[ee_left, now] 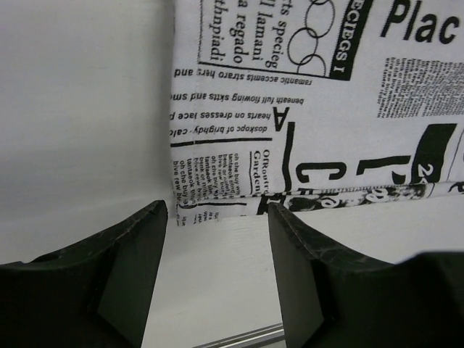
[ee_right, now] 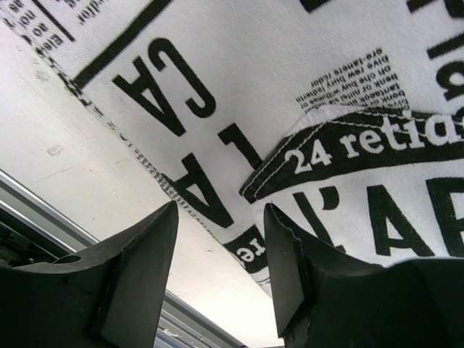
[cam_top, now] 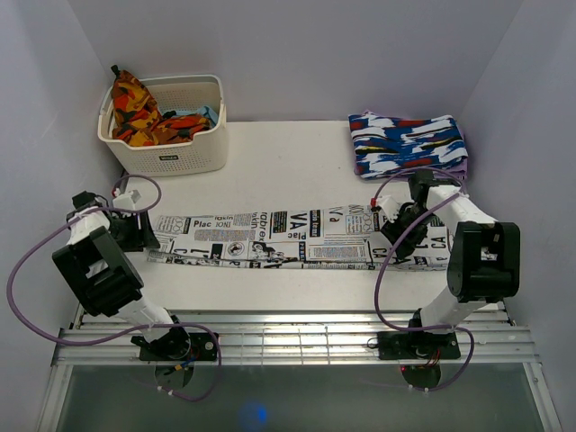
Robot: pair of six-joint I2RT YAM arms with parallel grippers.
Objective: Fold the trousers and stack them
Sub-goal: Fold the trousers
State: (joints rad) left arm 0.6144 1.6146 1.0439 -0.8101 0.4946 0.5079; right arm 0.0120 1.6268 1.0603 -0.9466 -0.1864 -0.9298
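Across the middle of your table (cam_top: pixel 288 162), item one: the trousers (cam_top: pixel 270 238), white cloth printed with black newspaper text, laid flat in one long narrow strip running left to right, unfolded end to end; left end just beside your left gripper (cam_top: pixel 148 234), right end under your right gripper (cam_top: pixel 396 229). Item two, left gripper: low at the strip's left end; in the left wrist view its fingers (ee_left: pixel 130 246) stand spread with nothing between them, the near left corner of the trousers (ee_left: pixel 326 109) lying just beyond the tips, bare table under the gap of the gripper (ee_left: pixel 217 210). Item three, right gripper: over the strip's right end; in the right wrist view its fingers (ee_right: pixel 304 261) are likewise apart and pinch nothing, the near edge of the trousers (ee_right: pixel 290 87) running slantwise past the gap of the gripper (ee_right: pixel 221 210), a stitched pocket edge (ee_right: pixel 290 145) showing close to the right-hand finger. Item four, far left corner: a white slotted basket (cam_top: pixel 171 162) holding an orange, red and yellow patterned cloth (cam_top: pixel 135 108) that sticks up over its rim, well apart from the trousers. Item five, far right: a folded blue, white and red patterned garment (cam_top: pixel 409 144), lying flat on the table just beyond your right arm, clear of the strip.
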